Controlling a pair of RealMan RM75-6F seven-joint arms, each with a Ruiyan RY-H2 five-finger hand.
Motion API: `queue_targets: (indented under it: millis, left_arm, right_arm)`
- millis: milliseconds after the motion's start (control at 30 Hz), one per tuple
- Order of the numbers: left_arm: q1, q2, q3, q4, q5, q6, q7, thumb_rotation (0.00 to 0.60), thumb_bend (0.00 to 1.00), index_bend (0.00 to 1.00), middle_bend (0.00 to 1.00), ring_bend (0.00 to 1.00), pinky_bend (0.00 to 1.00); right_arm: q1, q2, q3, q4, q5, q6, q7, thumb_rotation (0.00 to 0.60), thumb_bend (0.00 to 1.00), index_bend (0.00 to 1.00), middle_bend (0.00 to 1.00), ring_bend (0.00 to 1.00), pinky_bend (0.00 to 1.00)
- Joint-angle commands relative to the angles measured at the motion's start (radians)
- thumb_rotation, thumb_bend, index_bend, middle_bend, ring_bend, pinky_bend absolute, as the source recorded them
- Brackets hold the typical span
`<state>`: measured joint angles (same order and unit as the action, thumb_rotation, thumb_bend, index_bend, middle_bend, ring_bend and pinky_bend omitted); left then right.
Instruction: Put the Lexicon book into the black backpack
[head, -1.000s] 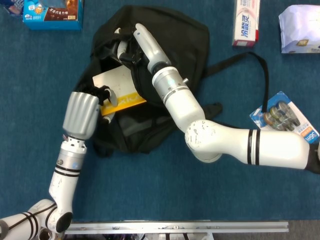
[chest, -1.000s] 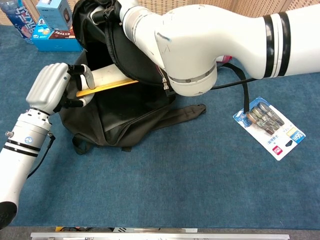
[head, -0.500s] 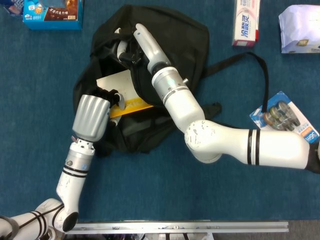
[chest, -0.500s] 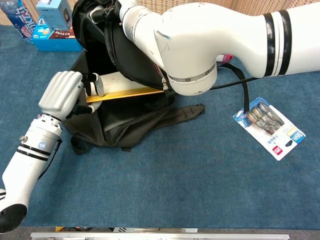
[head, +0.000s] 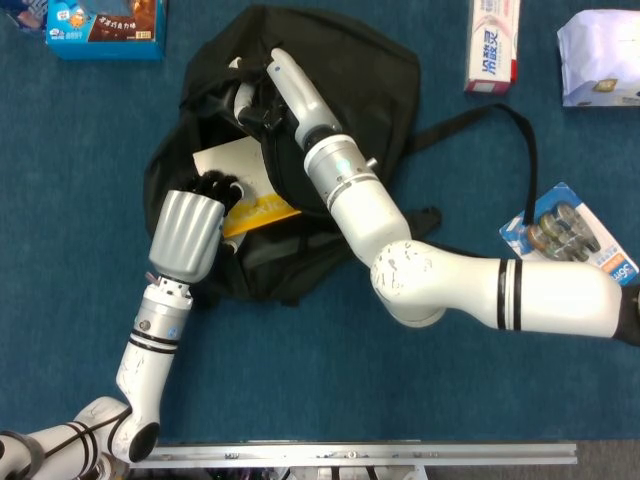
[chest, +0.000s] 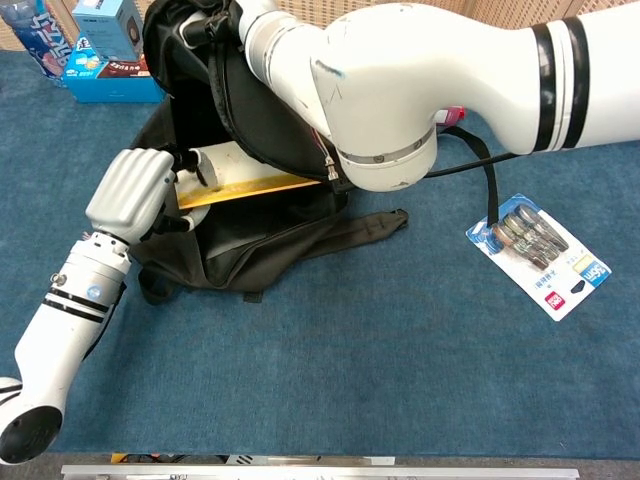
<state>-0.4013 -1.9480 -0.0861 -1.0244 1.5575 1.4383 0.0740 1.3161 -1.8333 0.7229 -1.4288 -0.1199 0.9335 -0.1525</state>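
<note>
The black fabric backpack (head: 330, 80) lies on the blue cloth table (head: 300, 380), its mouth gaping. The left hand (head: 190, 228) grasps the near end of the white, yellow-edged Lexicon book (head: 245, 185), which sits partly inside the backpack's mouth, its far end under the raised flap. The right hand (head: 250, 95) reaches into the backpack's top and grips the flap's edge, holding it up. A blister pack of correction tapes lies well right of the backpack.

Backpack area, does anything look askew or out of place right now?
The book sits tilted, half inside the backpack mouth, its yellow edge sticking out where the left hand holds it. The right hand props the flap open. Nothing looks spilled or damaged.
</note>
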Motion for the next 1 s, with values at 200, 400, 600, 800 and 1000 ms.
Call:
queue_targets:
  millis: [200,400,600,800,1000]
  left_arm:
    - [0.025,0.037,0.008,-0.095,-0.014,0.008,0.038,0.600,0.15,0.00,0.00,0.00,0.19]
    - [0.049,0.082,0.017,-0.187,-0.030,0.007,0.078,0.600,0.15,0.00,0.00,0.00,0.17]
    - [0.083,0.159,0.046,-0.289,-0.036,0.010,0.103,0.600,0.15,0.00,0.00,0.00,0.16]
    - [0.103,0.212,0.064,-0.336,-0.044,-0.001,0.119,0.600,0.15,0.00,0.00,0.00,0.16]
    - [0.122,0.248,0.065,-0.318,-0.041,0.016,0.115,0.600,0.15,0.00,0.00,0.00,0.16]
  right_arm:
    - [-0.001,0.001,-0.011,0.002,0.002,-0.011,0.000,0.600,0.85,0.73,0.61,0.64,0.92]
    - [-0.004,0.003,-0.023,0.002,-0.001,-0.028,0.000,0.600,0.85,0.73,0.60,0.64,0.92]
    - [-0.012,0.012,-0.034,-0.003,0.001,-0.041,0.003,0.600,0.85,0.73,0.60,0.64,0.92]
    - [-0.020,0.022,-0.040,-0.012,-0.001,-0.055,0.011,0.600,0.85,0.73,0.60,0.64,0.92]
    - [-0.027,0.038,-0.045,-0.036,-0.011,-0.058,0.018,0.600,0.85,0.73,0.60,0.64,0.92]
